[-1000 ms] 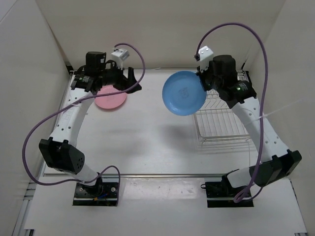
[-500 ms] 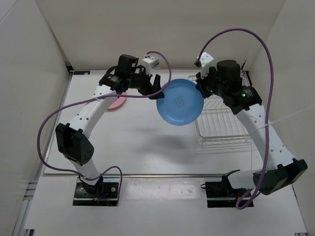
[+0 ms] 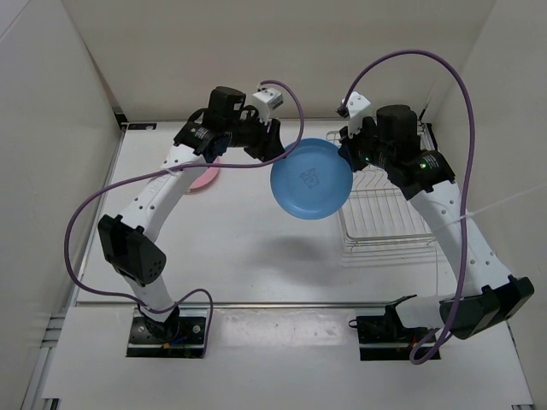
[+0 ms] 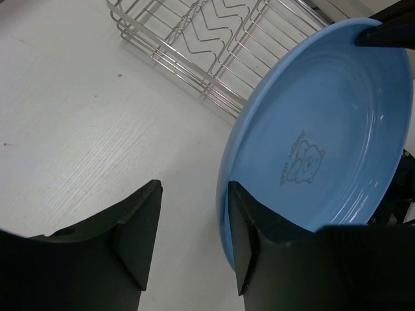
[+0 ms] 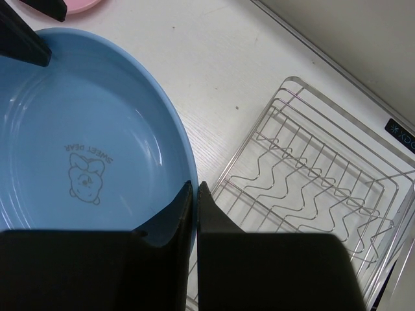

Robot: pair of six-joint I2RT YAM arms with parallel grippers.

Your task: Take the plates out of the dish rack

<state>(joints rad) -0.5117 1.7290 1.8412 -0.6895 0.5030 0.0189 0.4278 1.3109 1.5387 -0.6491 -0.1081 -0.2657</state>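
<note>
The light blue plate [image 3: 311,179], bear print at its centre, hangs tilted, its rim pinched in the right pincer [image 5: 192,189]. The left pincer [image 4: 193,194] gapes open at the opposite rim. The dish rack [image 3: 385,218] sits below the right pincer; the pink plate [image 3: 204,178] lies on the surface [image 3: 239,248] behind the left

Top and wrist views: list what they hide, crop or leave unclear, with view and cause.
Pink plate: top view, mostly under the left arm; right wrist view, cropped at the top edge.
Blue plate: both wrist views crop its rim.
Left gripper: left wrist view cannot settle whether a finger touches that rim.
Dish rack: top view, far end behind the right arm.
</note>
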